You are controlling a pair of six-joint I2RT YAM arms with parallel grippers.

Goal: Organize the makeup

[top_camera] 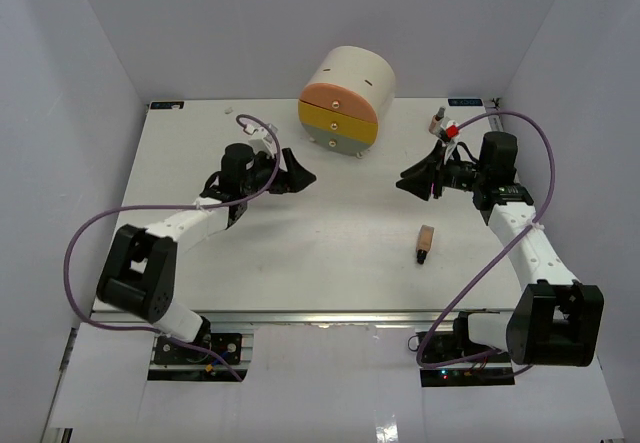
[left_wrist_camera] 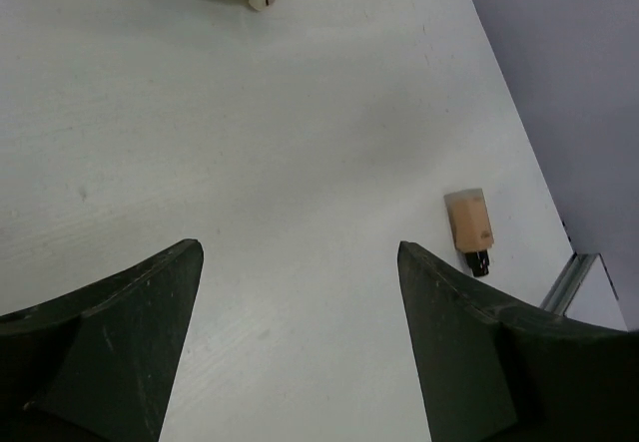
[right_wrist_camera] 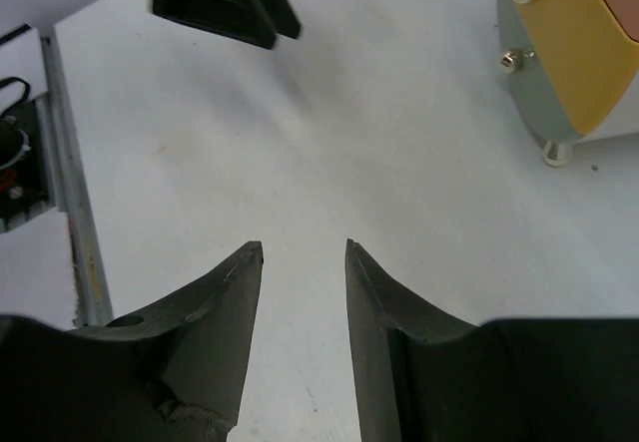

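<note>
One tan bottle with a black cap lies on its side on the white table, right of centre; the left wrist view shows that bottle beyond my right finger. A second small tan bottle stands at the back right, behind my right arm. My left gripper hovers left of centre, wide open and empty. Facing it from the right is my right gripper; its jaws are a narrow gap apart with nothing between them. No other makeup is in view.
A large cream drum with orange, yellow and grey drawers stands at the back centre; its yellow drawer and foot show in the right wrist view. White walls enclose the table on three sides. Cables loop beside both arms.
</note>
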